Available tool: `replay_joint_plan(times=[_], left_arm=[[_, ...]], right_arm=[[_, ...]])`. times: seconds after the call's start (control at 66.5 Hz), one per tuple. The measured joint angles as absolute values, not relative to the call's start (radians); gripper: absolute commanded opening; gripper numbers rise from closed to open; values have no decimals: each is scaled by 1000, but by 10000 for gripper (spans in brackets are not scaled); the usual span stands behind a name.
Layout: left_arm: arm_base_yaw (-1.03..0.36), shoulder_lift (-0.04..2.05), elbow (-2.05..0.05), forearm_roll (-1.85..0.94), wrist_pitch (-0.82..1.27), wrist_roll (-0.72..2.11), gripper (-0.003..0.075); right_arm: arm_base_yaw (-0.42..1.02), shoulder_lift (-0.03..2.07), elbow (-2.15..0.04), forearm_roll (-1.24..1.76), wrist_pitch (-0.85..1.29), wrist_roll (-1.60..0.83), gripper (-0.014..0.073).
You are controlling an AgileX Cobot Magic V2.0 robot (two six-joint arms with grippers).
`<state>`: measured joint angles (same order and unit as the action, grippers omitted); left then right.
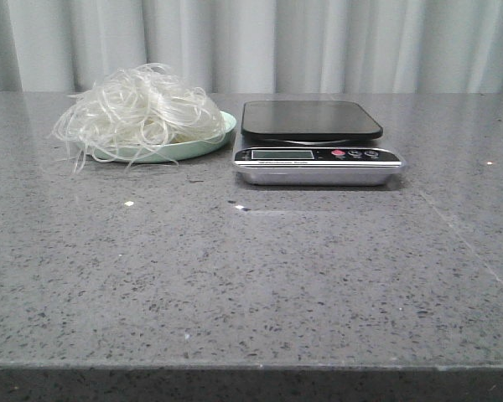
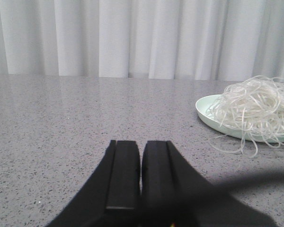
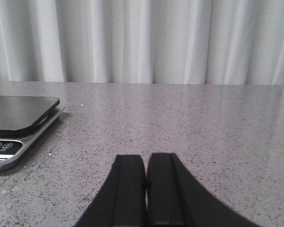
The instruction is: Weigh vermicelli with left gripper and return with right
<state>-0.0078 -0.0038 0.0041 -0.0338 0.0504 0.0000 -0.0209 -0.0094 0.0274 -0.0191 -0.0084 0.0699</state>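
Heaping on its plate (image 2: 203,109) at the frame's right edge, the vermicelli (image 2: 253,108) lies nearer the left pincer (image 2: 140,177), pressed shut and empty.

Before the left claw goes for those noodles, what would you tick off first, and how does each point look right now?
1. Noodles heaped on the green plate, ready to pick: ok, though some strands hang over the rim onto the table.
2. Scale platform bare for the load: ok.
3. Scale beside the plate, apart from it: ok.
4. Left claw open for a grab: not ok, its fingers are together with nothing between them.
5. Right claw out of the way: ok, shut and empty, off to the side of the scale.
6. Scale display reading zero: cannot tell, too small to read.
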Motion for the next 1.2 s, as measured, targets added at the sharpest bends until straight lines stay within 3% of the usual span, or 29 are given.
replay_joint_plan(times=[0.767,1.038,1.204], left_arm=[[-8,-4,4,-34,41,0,127],[-8,-4,-1,-11,-191,33,127],[-8,9,-148,-11,-127,39,127]], right_arm=[[-21,-9,27,-19,-8,70,178],[-21,-9,27,-19,-8,70,178],[-21,-11,27,-19,-8,70,178]])
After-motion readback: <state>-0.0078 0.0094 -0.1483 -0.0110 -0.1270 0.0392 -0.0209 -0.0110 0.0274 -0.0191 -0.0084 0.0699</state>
